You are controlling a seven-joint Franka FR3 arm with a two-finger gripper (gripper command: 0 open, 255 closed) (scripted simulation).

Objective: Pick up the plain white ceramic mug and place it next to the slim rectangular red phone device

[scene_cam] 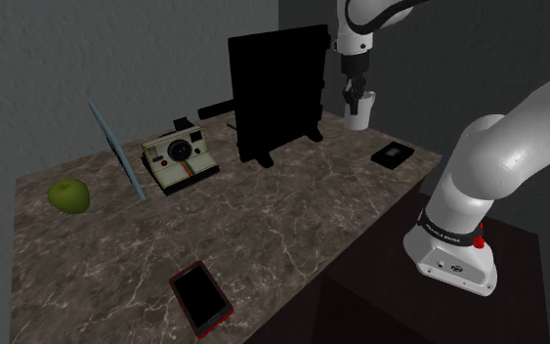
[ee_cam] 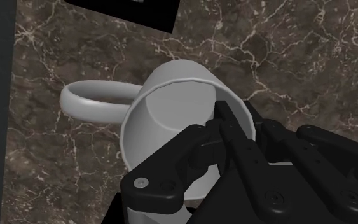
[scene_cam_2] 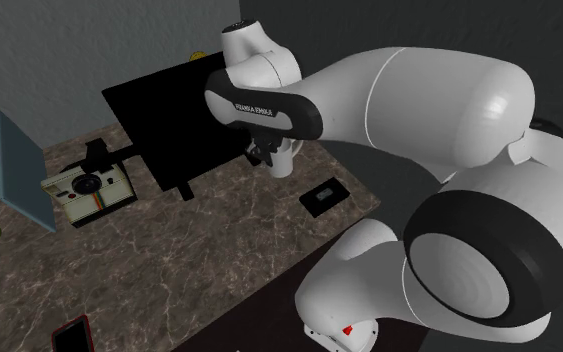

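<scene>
The gripper (scene_cam: 355, 98) grasps the mug (ee_cam: 165, 108) by its wall; carry it level to the near phone (scene_cam: 200, 298); lower it gently just beside.

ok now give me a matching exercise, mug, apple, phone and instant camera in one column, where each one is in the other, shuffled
Things:
1 mug
2 apple
3 phone
4 instant camera

Places:
A flat on the table, lowest in the shoulder view
B clasped in the pincer
C beside the slanted blue panel
D leftmost on the table in the shoulder view

Pairs: 1-B, 2-D, 3-A, 4-C
</scene>
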